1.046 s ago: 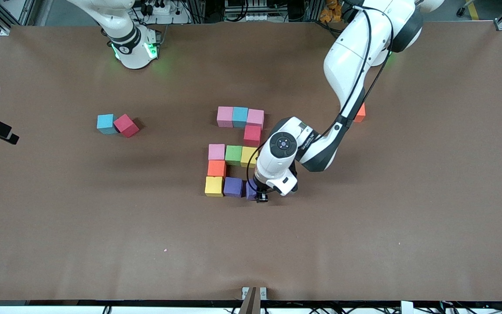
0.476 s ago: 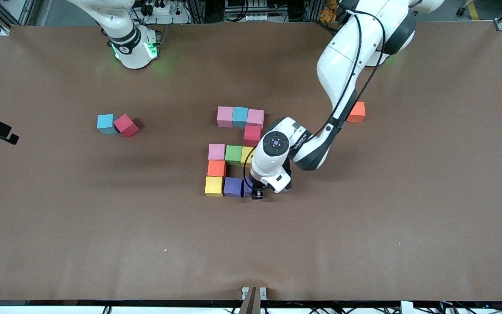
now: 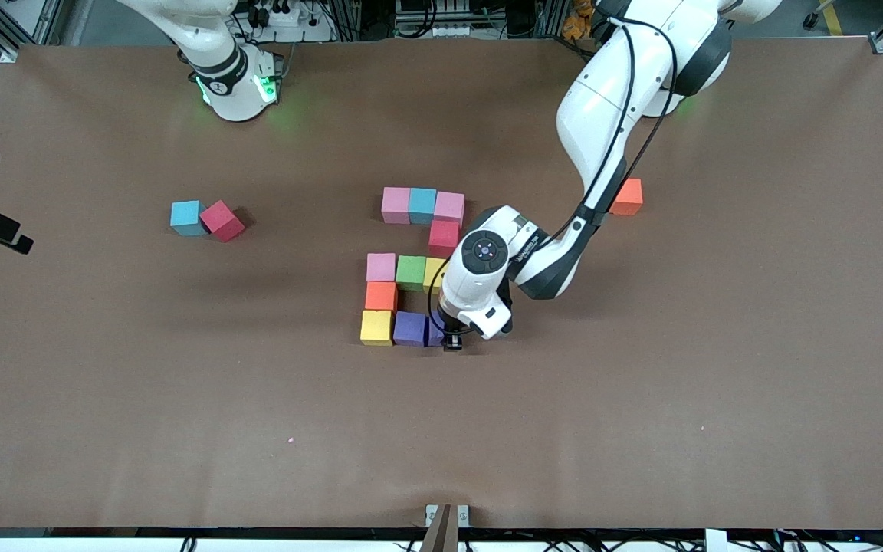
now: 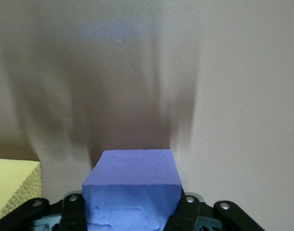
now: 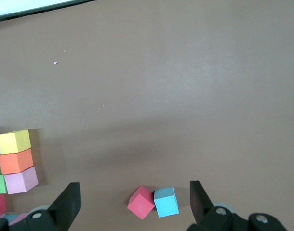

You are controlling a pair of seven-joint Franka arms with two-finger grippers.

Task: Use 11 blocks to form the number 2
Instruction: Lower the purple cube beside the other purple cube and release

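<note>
Purple block (image 4: 132, 185) sits clamped in the left tool (image 3: 453, 343), touching its purple neighbour (image 3: 409, 328) in the number 2 (image 3: 411, 270); the right tool (image 5: 132, 204) waits, fingers apart.

Your brown table (image 3: 641, 399) carries the number 2 (image 3: 411, 264) of mixed-colour blocks at its middle. Toward the right arm's end you see a light blue block (image 3: 185, 217) touching a crimson block (image 3: 221, 221). Toward the left arm's end an orange block (image 3: 628, 196) sits alone.
</note>
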